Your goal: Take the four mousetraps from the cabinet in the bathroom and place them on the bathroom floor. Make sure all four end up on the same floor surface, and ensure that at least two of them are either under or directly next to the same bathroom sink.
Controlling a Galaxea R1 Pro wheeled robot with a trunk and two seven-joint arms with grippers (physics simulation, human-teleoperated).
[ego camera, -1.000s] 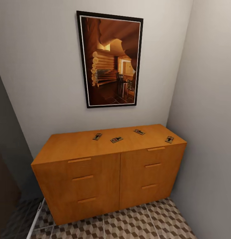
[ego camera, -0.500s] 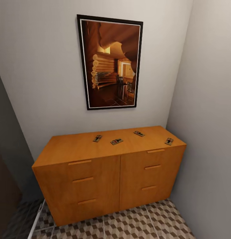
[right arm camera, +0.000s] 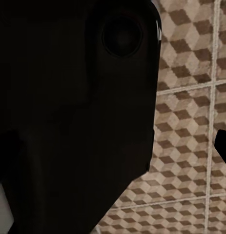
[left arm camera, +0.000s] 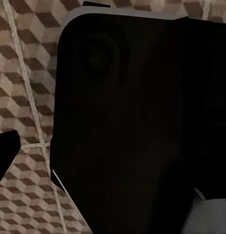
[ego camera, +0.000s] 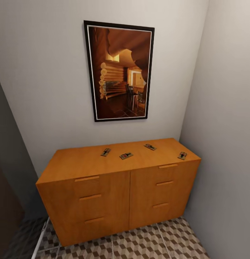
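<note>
Over the last second the whole head view has slid: the cabinet (ego camera: pixel 117 187) and the framed picture (ego camera: pixel 118 71) above it now sit a little lower in the frame and look slightly smaller, and the things keep their places relative to one another, so this is the camera shifting, not the furniture. I judge the robot to be still settling its stance in front of the cabinet, with no pick begun. All four mousetraps lie flat on the cabinet top, in a loose row across the middle of the frame: one left of centre (ego camera: pixel 105 152), one just right of it (ego camera: pixel 126 155), one further back and right (ego camera: pixel 150 146), and one by the top's right front corner (ego camera: pixel 182 155). The patterned bathroom floor (ego camera: pixel 146 244) runs along the bottom edge. In the wrist views each camera looks down at those tiles past a large dark part of the robot's own body; a black tip cuts into the left wrist view's lower left and the right wrist view's right edge, but whether either gripper is spread or closed I cannot tell. Both seem well below the traps.
</note>
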